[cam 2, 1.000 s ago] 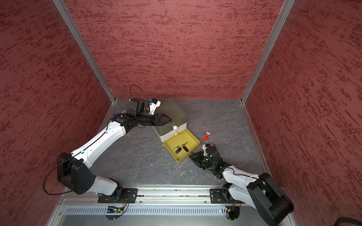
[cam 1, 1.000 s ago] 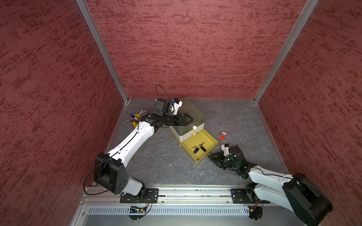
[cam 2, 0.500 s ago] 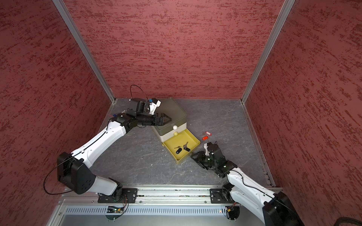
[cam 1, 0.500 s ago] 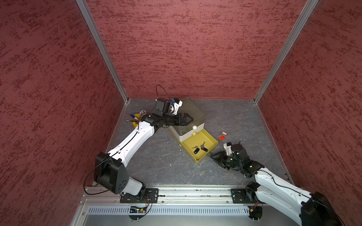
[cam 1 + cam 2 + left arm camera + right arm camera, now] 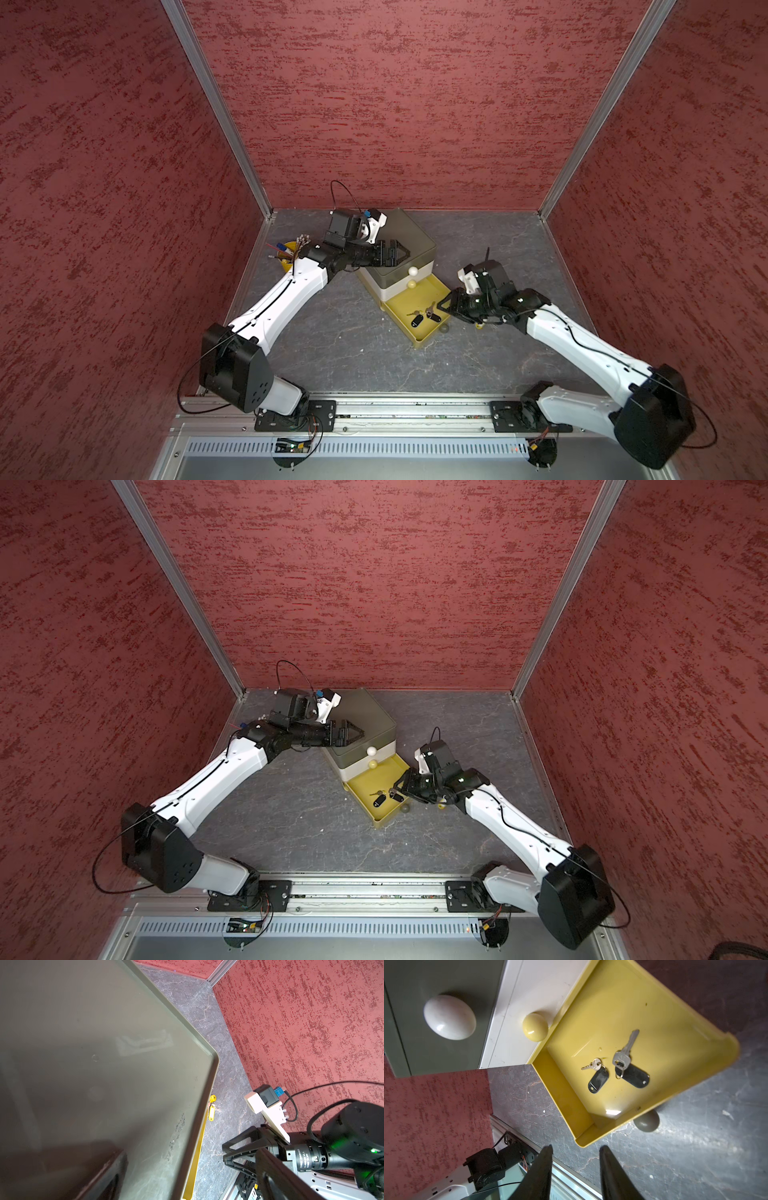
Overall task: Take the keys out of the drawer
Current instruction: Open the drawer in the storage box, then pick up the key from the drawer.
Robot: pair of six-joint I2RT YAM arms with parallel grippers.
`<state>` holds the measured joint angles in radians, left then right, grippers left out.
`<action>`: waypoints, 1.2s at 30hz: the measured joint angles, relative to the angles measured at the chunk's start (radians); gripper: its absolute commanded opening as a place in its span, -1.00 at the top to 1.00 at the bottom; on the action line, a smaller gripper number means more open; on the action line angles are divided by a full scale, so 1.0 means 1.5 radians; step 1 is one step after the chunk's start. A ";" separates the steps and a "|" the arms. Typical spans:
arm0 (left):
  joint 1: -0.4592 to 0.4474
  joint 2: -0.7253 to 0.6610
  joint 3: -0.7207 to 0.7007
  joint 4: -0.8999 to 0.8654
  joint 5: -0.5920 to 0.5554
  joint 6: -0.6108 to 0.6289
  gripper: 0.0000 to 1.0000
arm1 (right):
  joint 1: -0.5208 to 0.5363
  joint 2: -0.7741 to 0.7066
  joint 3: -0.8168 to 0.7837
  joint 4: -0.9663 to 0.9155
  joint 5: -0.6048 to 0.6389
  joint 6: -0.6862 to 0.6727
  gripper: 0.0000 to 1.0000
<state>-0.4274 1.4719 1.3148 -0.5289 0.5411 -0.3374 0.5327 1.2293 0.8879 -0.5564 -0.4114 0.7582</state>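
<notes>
**Q:** Surface?
**A:** Grey marbled tabletop (image 5: pixel 340 349), with red textured walls (image 5: pixel 395 104) around it.

**Q:** Biggest item?
**A:** A small three-tier plastic chest (image 5: pixel 415 232) near the back. It has an olive-grey top tier and a white middle one. The bottom tier, a shallow yellow plastic drawer (image 5: pixel 654 1022), stands open toward the front.

**Q:** Anything else that size?
**A:** A yellow cup (image 5: pixel 286 262) of pens at the back on my left, well apart from the chest.

**Q:** Your left end?
**A:** My left gripper (image 5: pixel 405 252) lies over the chest's top, near its front edge. The jaws are wide open, but I cannot tell whether it presses on the lid. The wrist view is mostly lid and blur.

**Q:** Right end?
**A:** My right gripper (image 5: pixel 576 1148) hangs just beside the drawer on my right side, pointed at it. The jaws are parted to a middling gap with nothing between them, and it holds nothing.

**Q:** Knob?
**A:** A round olive-grey knob (image 5: pixel 646 1124) on the drawer's front wall.

**Q:** Keys?
**A:** Two lie flat on the drawer floor, toward its front. The longer silver key (image 5: pixel 633 1074) and the smaller silver key (image 5: pixel 598 1078) each carry a black oblong plastic tag. They sit side by side with a small gap between them. My right fingertips are near them but not touching. A yellow-tagged key (image 5: pixel 211 1112) lies outside on the tabletop, just beside the chest on my right arm's side.
</notes>
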 measured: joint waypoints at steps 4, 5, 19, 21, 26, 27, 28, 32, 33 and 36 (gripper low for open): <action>0.000 0.000 0.000 0.002 -0.001 -0.004 -0.99 | 0.000 0.057 0.041 -0.011 -0.004 -0.035 0.18; 0.000 0.000 0.000 0.002 -0.001 -0.005 -0.99 | 0.000 0.068 0.047 -0.012 -0.006 -0.041 0.18; 0.000 0.000 0.000 0.004 -0.013 -0.010 -0.99 | 0.004 0.207 0.091 -0.008 -0.039 -0.075 0.19; 0.000 0.000 0.000 0.004 -0.013 -0.010 -0.99 | 0.007 0.222 0.091 -0.006 -0.044 -0.077 0.19; 0.000 0.000 0.000 0.004 -0.013 -0.010 -0.99 | 0.010 0.255 0.100 -0.006 -0.051 -0.078 0.19; 0.000 0.000 0.000 0.004 -0.014 -0.010 -0.99 | 0.011 0.260 0.104 -0.004 -0.052 -0.078 0.19; 0.000 0.000 0.000 0.004 -0.014 -0.010 -0.99 | 0.012 0.264 0.107 -0.004 -0.052 -0.079 0.19; 0.000 0.000 0.000 0.004 -0.015 -0.010 -0.99 | 0.015 0.285 0.124 -0.004 -0.052 -0.090 0.19; 0.000 0.000 0.000 0.004 -0.015 -0.010 -0.99 | 0.015 0.291 0.132 -0.010 -0.049 -0.094 0.19; 0.000 0.000 0.000 0.005 -0.015 -0.010 -0.99 | 0.016 0.305 0.155 -0.036 -0.030 -0.108 0.19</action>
<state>-0.4274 1.4715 1.3148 -0.5220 0.5186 -0.3531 0.5560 1.6867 1.1206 -0.6098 -0.4568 0.5968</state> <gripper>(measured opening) 0.996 0.404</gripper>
